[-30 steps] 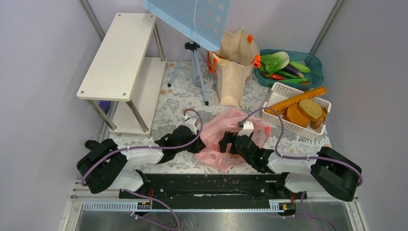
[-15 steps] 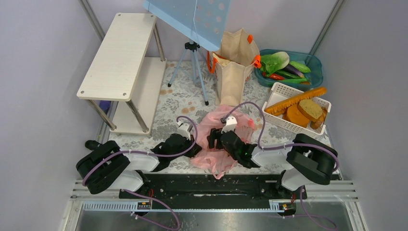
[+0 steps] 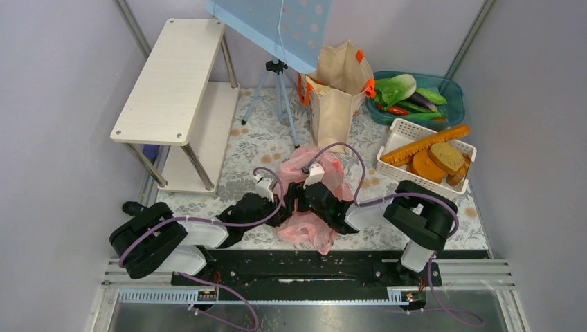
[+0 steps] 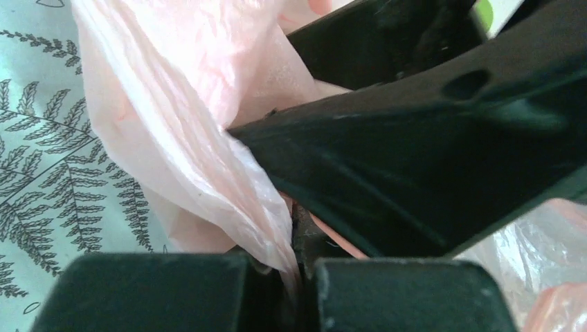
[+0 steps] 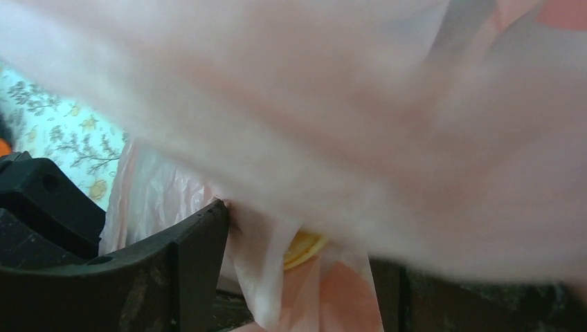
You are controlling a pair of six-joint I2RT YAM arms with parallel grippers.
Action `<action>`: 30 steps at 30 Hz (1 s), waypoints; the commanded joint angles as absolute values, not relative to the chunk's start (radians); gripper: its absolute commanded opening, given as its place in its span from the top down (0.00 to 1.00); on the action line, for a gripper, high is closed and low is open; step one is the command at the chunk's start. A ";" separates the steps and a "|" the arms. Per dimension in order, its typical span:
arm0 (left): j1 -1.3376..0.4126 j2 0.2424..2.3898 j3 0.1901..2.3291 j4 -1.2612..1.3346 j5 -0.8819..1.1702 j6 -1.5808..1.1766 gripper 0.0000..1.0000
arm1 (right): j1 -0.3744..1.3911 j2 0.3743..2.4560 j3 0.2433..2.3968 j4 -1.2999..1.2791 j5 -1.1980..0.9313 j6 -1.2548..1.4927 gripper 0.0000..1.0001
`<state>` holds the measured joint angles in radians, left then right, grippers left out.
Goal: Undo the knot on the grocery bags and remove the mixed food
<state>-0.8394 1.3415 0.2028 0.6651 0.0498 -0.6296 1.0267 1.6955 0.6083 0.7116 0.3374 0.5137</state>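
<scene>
The pink grocery bag lies crumpled on the floral mat between my two grippers. My left gripper is shut on a fold of its plastic; in the left wrist view the film runs down into the closed jaws. My right gripper sits close against the left one, its black body filling that view. In the right wrist view its jaws stand apart with loose bag film hanging between and over them. A yellow piece of the mixed food shows through the plastic; the rest is hidden.
A beige tote with orange handles stands behind the bag. A blue basin of toy vegetables and a white basket of breads sit at the back right. A tripod and a white shelf stand at the back left.
My right arm has swung left and brought its gripper up against the left one. The pink bag has bunched up and shifted left with it. The left gripper barely moved.
</scene>
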 commanded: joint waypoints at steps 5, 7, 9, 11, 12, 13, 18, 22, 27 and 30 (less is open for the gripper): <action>-0.839 1.305 0.191 0.741 0.094 -0.615 1.00 | 0.969 1.814 0.624 0.919 0.083 0.672 0.32; -0.838 1.285 0.188 0.725 0.088 -0.610 1.00 | 0.965 1.834 0.643 0.887 0.074 0.678 0.40; -0.838 1.254 0.188 0.697 0.080 -0.603 1.00 | 0.965 1.837 0.657 0.843 0.085 0.672 0.53; -0.839 1.212 0.187 0.653 0.069 -0.596 1.00 | 0.964 1.819 0.628 0.866 0.110 0.666 0.69; -0.838 1.192 0.188 0.625 0.063 -0.595 1.00 | 0.963 1.801 0.614 0.878 0.127 0.662 0.76; -0.838 1.166 0.190 0.593 0.054 -0.592 1.00 | 0.962 1.783 0.601 0.883 0.142 0.657 0.82; -0.838 1.000 0.223 0.339 -0.028 -0.588 0.93 | 0.959 1.644 0.552 0.845 0.203 0.630 1.00; -0.836 0.848 0.278 0.129 -0.094 -0.579 0.64 | 0.959 1.523 0.520 0.786 0.220 0.598 1.00; -0.823 0.716 0.379 -0.056 -0.156 -0.590 0.33 | 0.959 1.449 0.480 0.729 0.202 0.512 1.00; -0.788 0.731 0.446 -0.083 -0.097 -0.611 0.20 | 0.960 1.432 0.479 0.675 0.166 0.437 1.00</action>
<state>-0.8242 0.7303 0.3355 0.0124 -0.0975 -0.5961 0.9657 1.4647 0.4911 0.7551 0.1745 0.5602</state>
